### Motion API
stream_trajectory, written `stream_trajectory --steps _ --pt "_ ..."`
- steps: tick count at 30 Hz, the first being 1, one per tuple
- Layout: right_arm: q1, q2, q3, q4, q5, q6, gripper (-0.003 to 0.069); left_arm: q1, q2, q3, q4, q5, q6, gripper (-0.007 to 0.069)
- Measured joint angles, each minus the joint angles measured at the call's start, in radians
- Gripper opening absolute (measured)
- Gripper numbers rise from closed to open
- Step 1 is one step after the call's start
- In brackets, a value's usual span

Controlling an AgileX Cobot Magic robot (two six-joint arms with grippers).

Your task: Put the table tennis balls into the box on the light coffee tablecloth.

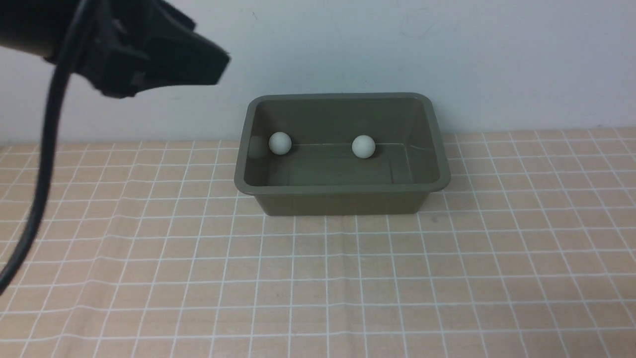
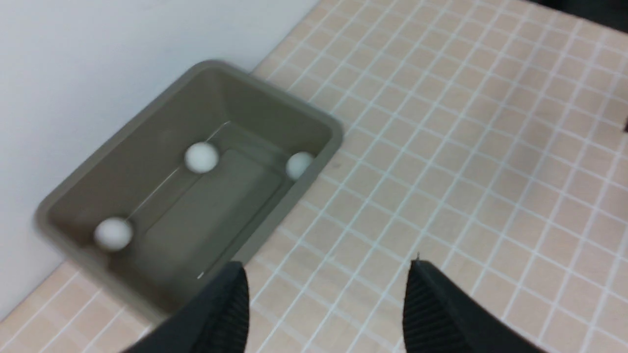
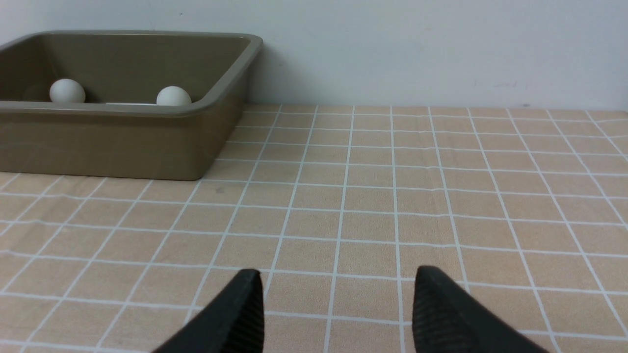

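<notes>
Three small white table tennis balls (image 2: pixel 201 157) lie inside the dark olive-green plastic box (image 2: pixel 314 176); left hand (image 2: pixel 326 294) above its left side, nearer, open, empty; right hand (image 3: pixel 336 304) likewise open, empty.

A plain white wall (image 1: pixel 447 54) stands behind the scene, meeting the far edge of the table across the whole front view. It carries a few faint smudges and small dark specks. A black cable (image 1: pixel 42 164) hangs in a curve down the left edge of the front view.
</notes>
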Motion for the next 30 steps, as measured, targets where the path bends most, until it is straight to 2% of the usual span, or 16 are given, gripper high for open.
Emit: stream_trajectory --steps 1,2,8,10,12,15,21,25,30 --pt "0.0 0.0 0.0 0.0 0.0 0.0 0.0383 0.048 -0.05 0.041 0.016 -0.005 -0.021 0.0351" --pt "0.0 0.0 0.0 0.0 0.0 0.0 0.0383 0.055 -0.063 0.046 0.018 -0.006 -0.023 0.0351" --pt "0.0 0.0 0.0 0.0 0.0 0.0 0.0383 0.304 -0.233 0.216 0.023 -0.009 -0.055 0.0351" --pt "0.0 0.0 0.0 0.0 0.0 0.0 0.0383 0.419 -0.286 0.289 0.027 -0.033 -0.056 0.0351" --pt "0.0 0.0 0.0 0.0 0.0 0.0 0.0383 0.466 -0.329 0.371 0.035 -0.087 -0.056 0.0351" --pt "0.0 0.0 0.0 0.0 0.0 0.0 0.0383 0.486 -0.401 0.507 0.056 -0.214 -0.058 0.0351" --pt "0.0 0.0 0.0 0.0 0.0 0.0 0.0383 0.454 -0.592 0.872 0.017 -0.615 -0.066 0.0351" --pt "0.0 0.0 0.0 0.0 0.0 0.0 0.0383 0.454 -0.692 1.02 0.0 -0.71 -0.071 0.0351" --pt "0.0 0.0 0.0 0.0 0.0 0.0 0.0383 0.454 -0.879 1.155 0.013 -0.739 -0.064 0.0351"
